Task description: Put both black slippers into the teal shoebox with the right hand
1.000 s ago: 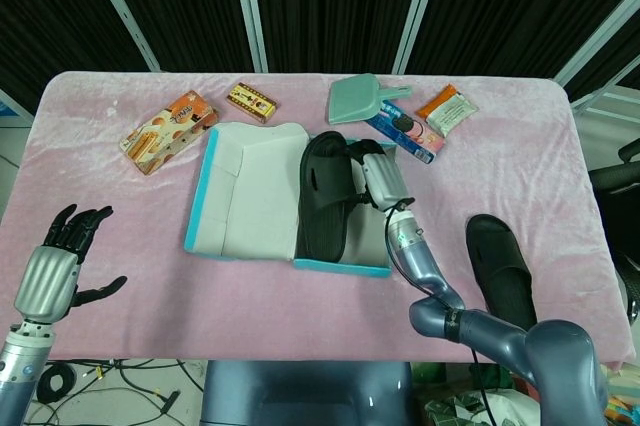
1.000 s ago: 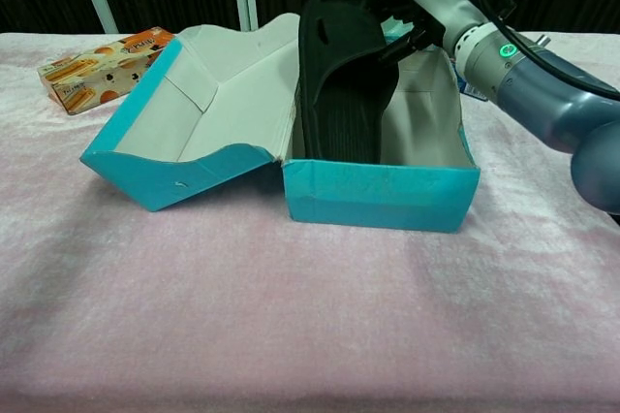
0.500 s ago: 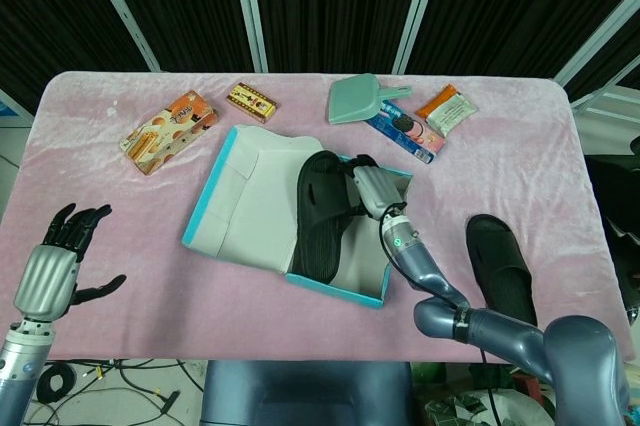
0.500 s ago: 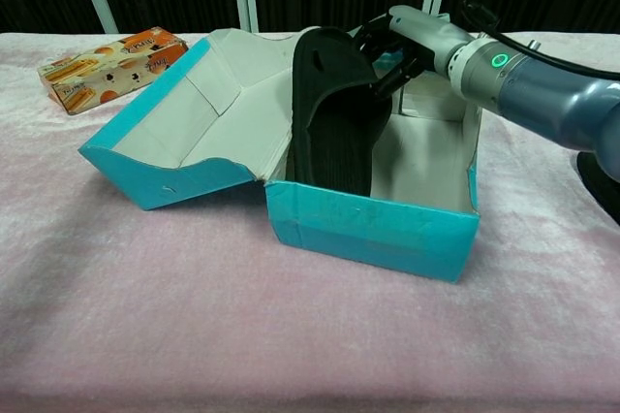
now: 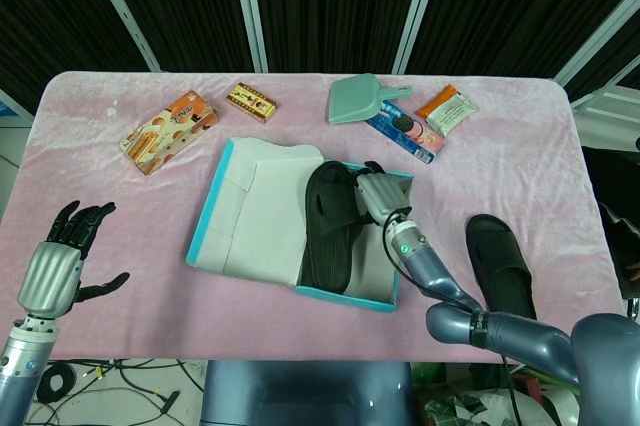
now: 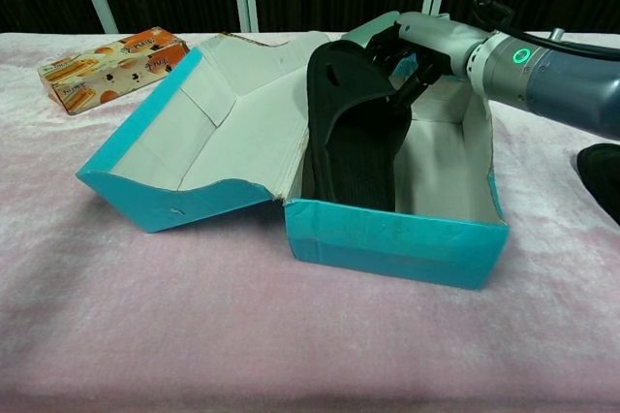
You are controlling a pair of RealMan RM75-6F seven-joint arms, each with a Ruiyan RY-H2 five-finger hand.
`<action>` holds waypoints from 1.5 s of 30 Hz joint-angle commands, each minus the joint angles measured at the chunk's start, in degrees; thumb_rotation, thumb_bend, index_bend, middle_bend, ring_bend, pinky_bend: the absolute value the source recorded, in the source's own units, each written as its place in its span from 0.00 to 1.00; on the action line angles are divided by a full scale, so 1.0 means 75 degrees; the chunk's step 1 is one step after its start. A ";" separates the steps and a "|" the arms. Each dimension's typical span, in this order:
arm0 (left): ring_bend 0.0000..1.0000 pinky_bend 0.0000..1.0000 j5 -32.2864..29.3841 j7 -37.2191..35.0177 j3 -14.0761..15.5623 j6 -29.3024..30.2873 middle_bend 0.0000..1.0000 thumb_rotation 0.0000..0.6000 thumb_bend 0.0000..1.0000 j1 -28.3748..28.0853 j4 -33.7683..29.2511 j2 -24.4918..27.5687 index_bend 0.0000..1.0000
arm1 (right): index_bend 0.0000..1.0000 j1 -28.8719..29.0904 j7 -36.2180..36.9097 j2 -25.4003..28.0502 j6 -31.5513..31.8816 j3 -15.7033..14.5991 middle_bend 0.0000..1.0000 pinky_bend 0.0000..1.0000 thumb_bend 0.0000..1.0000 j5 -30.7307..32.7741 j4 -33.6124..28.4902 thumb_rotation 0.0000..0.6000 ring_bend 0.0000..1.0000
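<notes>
The teal shoebox (image 5: 346, 293) lies open mid-table, its lid (image 5: 258, 211) folded out to the left. One black slipper (image 5: 331, 227) stands tilted inside it, leaning on the left wall, strap side toward the chest view (image 6: 355, 140). My right hand (image 5: 376, 194) grips that slipper's upper end over the box's far side, fingers curled on its edge (image 6: 410, 47). The second black slipper (image 5: 500, 267) lies flat on the cloth to the right of the box and shows at the chest view's right edge (image 6: 602, 168). My left hand (image 5: 61, 256) hovers at the front left, fingers spread, holding nothing.
An orange snack box (image 5: 168, 131) and a small brown box (image 5: 252, 100) lie behind the lid. A teal dustpan (image 5: 358, 99), a blue biscuit packet (image 5: 405, 132) and an orange packet (image 5: 447, 108) sit at the back right. The table's front edge is near the box.
The shoebox has twisted and slid a little to the right and toward the front. My right hand has followed with the slipper, which still leans in the box. The left hand is unmoved.
</notes>
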 commanded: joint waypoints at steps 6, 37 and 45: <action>0.12 0.07 0.0027 0.0029 0.0020 0.0046 0.16 1.00 0.01 0.0029 -0.0025 0.0002 0.03 | 0.63 0.0093 -0.0666 0.0071 -0.0091 -0.0258 0.70 0.10 0.10 0.0342 -0.0153 1.00 0.29; 0.12 0.07 0.0067 -0.0020 0.0005 0.0172 0.16 1.00 0.01 0.0085 0.0007 -0.0010 0.03 | 0.00 0.0246 -0.2026 0.1094 0.0293 -0.0749 0.00 0.06 0.02 0.0134 -0.1718 1.00 0.00; 0.12 0.07 0.0027 -0.0069 -0.0004 0.0130 0.16 1.00 0.01 0.0074 0.0039 -0.0017 0.02 | 0.00 0.0231 -0.2059 0.1964 0.0119 -0.0837 0.00 0.06 0.13 -0.0152 -0.2646 1.00 0.00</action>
